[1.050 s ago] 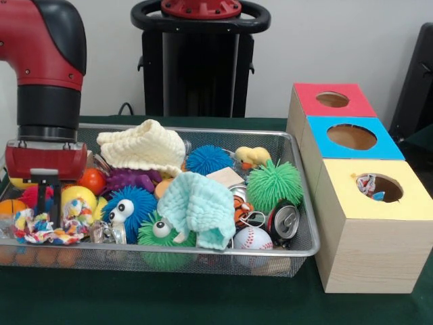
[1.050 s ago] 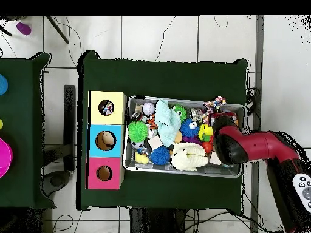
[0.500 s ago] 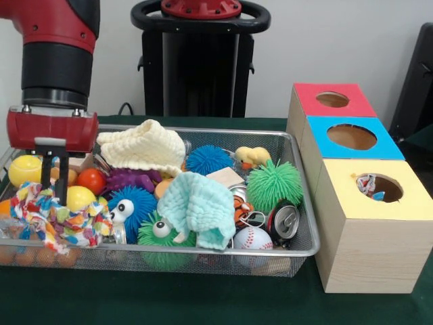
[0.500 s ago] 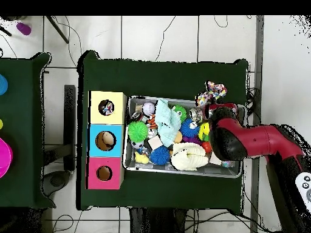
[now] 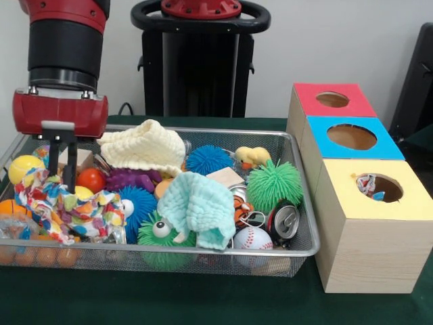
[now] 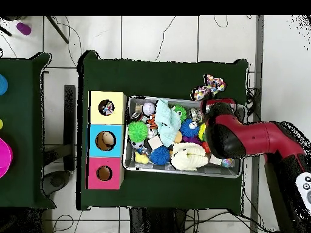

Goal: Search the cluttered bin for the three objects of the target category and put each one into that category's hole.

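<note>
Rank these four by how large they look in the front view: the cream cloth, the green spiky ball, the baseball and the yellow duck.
1. Cream cloth, clearly the largest.
2. Green spiky ball.
3 and 4. Baseball and yellow duck look alike; the baseball lies nearer the camera and the duck is partly hidden, so I would not rank them.

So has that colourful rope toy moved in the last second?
Yes. The rope toy, clamped in the gripper, has risen from on top of the other toys in the bin and now hangs above its rim.
</note>
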